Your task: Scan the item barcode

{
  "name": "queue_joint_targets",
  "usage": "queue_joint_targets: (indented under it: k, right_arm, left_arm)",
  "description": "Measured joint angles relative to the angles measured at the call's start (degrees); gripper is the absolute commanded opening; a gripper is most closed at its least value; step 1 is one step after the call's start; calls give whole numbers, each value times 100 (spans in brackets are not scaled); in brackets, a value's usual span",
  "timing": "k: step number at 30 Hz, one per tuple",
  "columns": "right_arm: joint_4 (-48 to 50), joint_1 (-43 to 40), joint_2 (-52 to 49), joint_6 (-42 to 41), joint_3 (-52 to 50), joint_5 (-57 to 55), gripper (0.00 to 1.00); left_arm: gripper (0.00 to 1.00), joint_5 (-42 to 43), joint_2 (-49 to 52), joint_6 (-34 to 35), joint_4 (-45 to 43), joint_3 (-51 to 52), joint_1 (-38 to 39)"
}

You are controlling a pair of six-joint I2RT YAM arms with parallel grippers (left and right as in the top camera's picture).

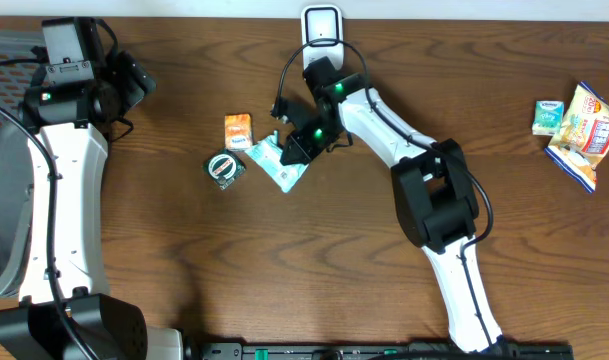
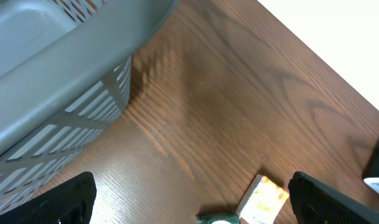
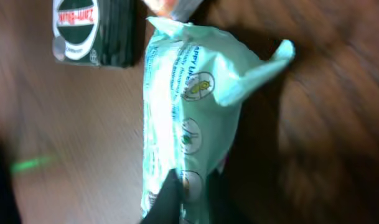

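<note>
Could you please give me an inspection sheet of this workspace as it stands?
Surface: wooden table, no spills seen.
Job's things: mint-green packet at the centre; white barcode scanner at the far edge.
Clutter: orange sachet and square Zam-Buk box beside the packet; small green box and yellow snack bag at the right end.
Grippers: left gripper open, holding nothing; right gripper shut on the packet.
Cables: black cable looped beside the right wrist.
Surroundings: grey slatted basket at the left.
</note>
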State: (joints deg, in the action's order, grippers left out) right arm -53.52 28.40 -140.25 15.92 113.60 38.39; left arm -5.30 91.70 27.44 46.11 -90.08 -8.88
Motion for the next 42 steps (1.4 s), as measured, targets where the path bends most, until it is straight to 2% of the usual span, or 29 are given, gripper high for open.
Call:
queue_joint_targets:
  k: [9, 14, 18, 23, 27, 33, 39, 42]
  right_arm:
    - [57, -219, 4, -385, 114, 129, 1]
    - [238, -975, 339, -494, 186, 468, 1]
    - [570, -1766, 1054, -527, 208, 695, 1]
    - [1152, -2323, 1679, -546, 367, 1390, 1]
    - [1506, -2411, 1766, -553, 398, 2260, 1]
    - [1517, -2361, 1742, -557, 396, 2892, 1]
    - [1517, -2363, 1742, -557, 396, 3224, 1]
    - [1390, -2361, 1742, -560, 396, 3047, 3]
  left_arm:
    - [98, 0, 0, 0, 0, 0, 0]
    - [98, 0, 0, 0, 0, 0, 0]
    - [98, 0, 0, 0, 0, 0, 0]
    - [98, 0, 0, 0, 0, 0, 0]
    - [98, 0, 0, 0, 0, 0, 0]
    - [98, 0, 0, 0, 0, 0, 0]
    - [98, 0, 0, 0, 0, 0, 0]
    - [98, 0, 0, 0, 0, 0, 0]
